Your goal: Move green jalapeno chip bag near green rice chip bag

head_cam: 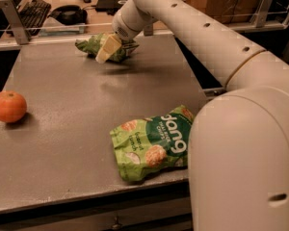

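The green jalapeno chip bag [90, 46], small, dark olive and wrinkly, lies at the far edge of the grey table [72, 124]. My gripper [108, 49] is right over the bag's middle and covers part of it; I cannot tell whether it touches the bag. The green rice chip bag [151, 141], bright lime with white "dang" lettering, lies flat near the table's front right edge, far from the jalapeno bag. My arm's large pale body [241, 143] hides the rice bag's right end.
An orange [8, 106] sits at the table's left edge. Behind the table runs a metal rail [48, 32], with a keyboard [32, 9] and a dark object [70, 14] on a desk beyond. The table drops off at the right.
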### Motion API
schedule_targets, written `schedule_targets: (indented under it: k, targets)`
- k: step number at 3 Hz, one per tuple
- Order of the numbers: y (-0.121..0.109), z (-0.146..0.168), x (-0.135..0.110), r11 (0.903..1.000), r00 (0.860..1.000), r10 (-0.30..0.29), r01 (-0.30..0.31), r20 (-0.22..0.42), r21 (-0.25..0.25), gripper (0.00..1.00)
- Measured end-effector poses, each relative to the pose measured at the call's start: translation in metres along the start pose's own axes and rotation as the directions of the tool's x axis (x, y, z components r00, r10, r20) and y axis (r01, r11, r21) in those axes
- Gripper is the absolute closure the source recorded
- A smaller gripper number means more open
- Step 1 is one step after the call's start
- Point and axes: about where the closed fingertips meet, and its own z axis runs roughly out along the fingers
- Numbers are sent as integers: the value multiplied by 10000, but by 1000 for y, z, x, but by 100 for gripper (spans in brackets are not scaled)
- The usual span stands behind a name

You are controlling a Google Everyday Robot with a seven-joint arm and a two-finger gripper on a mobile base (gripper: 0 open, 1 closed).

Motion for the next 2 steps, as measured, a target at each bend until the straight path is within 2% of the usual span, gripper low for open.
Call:
schedule_targets:
  k: [1,2]
  targets:
    - [-6,19,7,9997,9997,241,-241,-24,-15,18]
    - [-14,21,11,9995,9996,282,-283,60,128,42]
